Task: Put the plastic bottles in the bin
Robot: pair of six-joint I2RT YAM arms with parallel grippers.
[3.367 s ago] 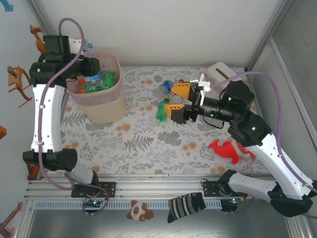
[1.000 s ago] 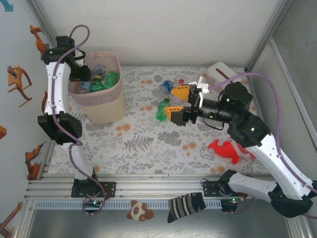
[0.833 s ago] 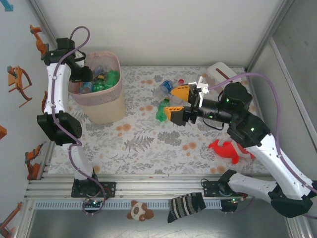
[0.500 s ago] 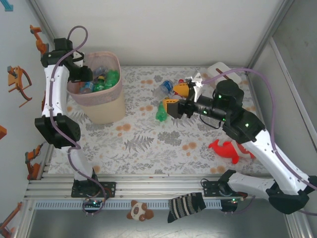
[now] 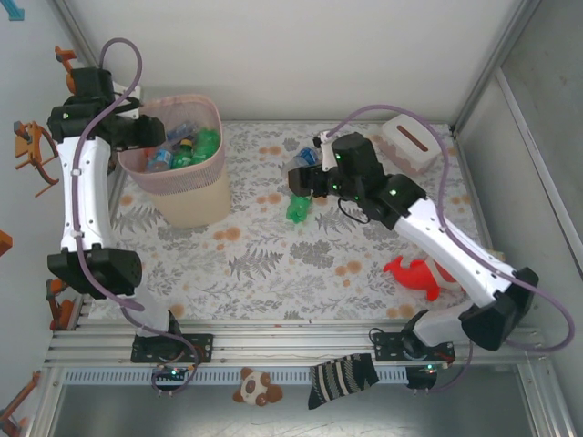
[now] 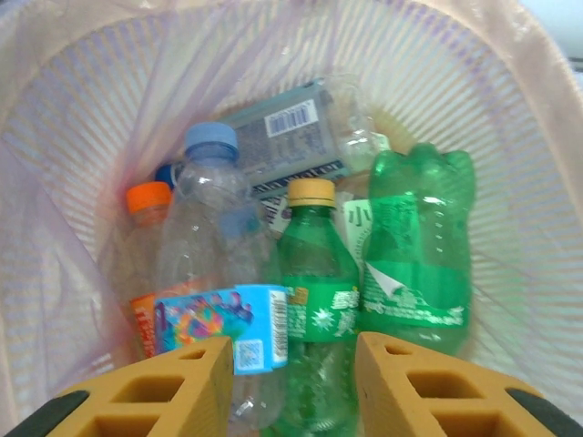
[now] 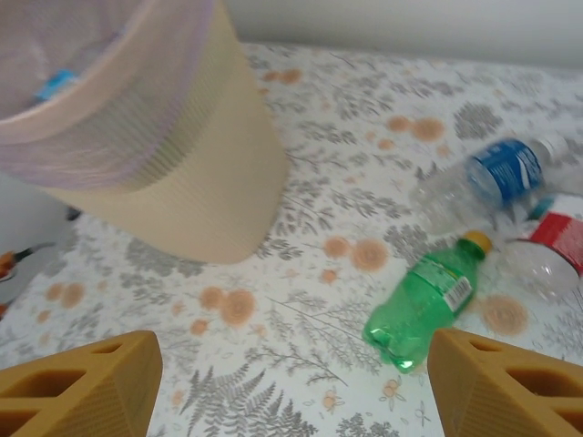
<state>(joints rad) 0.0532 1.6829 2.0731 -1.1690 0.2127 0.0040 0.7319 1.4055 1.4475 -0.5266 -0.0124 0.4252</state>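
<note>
While left gripper (image 6: 291, 387) hangs over bin (image 5: 199, 203), fingers partly open, nothing held. Bin at far left of bench (image 5: 273, 264); bottles (image 6: 314, 300) inside. Right gripper (image 7: 291, 387) wide apart, empty, above loose green bottle (image 7: 424, 300), blue-label bottle (image 7: 496, 173) beyond, mid-bench.

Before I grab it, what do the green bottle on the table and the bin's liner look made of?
Green bottle: likely thin clear-tinted plastic; glossy, see-through, with a paper-like label. Liner: probably thin plastic film; pale pink, translucent, the bin's ribs showing through.
</note>
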